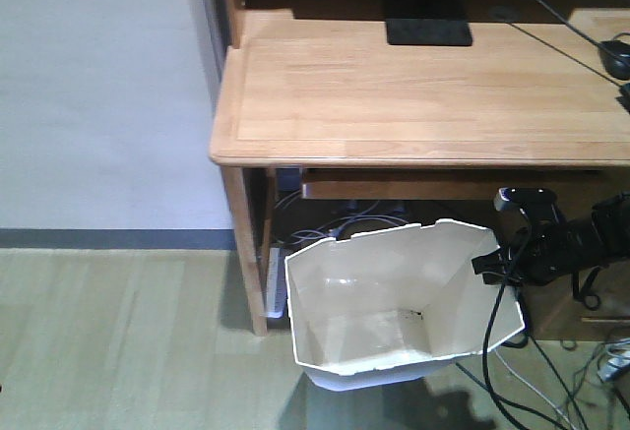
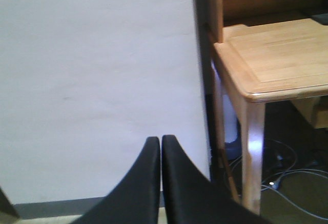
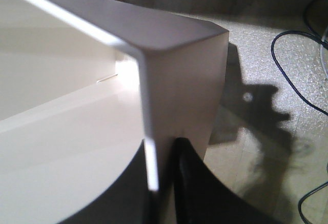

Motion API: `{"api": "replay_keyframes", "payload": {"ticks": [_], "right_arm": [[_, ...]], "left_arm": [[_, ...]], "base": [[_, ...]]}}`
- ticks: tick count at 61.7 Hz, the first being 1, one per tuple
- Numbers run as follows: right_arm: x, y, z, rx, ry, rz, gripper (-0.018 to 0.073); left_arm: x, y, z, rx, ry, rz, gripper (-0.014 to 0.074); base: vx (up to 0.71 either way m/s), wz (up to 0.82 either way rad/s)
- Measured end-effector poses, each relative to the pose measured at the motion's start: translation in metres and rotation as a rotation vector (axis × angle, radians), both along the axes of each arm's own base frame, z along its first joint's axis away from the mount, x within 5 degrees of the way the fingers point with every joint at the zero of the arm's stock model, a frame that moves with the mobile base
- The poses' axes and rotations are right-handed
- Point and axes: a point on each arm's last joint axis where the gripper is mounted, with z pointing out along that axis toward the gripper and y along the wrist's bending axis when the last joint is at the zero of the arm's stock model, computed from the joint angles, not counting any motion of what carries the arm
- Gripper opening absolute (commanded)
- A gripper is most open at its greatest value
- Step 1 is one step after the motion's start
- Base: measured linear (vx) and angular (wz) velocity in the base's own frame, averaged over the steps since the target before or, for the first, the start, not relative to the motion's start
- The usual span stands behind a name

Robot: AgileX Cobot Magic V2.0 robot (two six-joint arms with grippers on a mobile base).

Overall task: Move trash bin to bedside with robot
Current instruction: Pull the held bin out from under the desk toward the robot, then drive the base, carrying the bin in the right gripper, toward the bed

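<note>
Straddling the thin, faceted trash bin (image 1: 379, 297) wall, right claw (image 3: 163, 147) clamps it; left claw (image 2: 160, 140) pinched together.

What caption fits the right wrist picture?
Right gripper pinching the trash bin wall beside a black cable.
</note>
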Motion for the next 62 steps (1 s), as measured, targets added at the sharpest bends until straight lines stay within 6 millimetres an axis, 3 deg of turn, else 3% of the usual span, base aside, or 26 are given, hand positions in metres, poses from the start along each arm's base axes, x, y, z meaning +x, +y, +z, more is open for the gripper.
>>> {"api": "replay_keyframes", "payload": {"ticks": [62], "right_arm": [[-0.0006,0.0022,0.0005,0.02,0.005,0.009,-0.0007]], "left_arm": [[0.0,0.0,0.0,0.0,0.0,0.0,-0.0006]], "base": [[-0.11,0.49]]}}
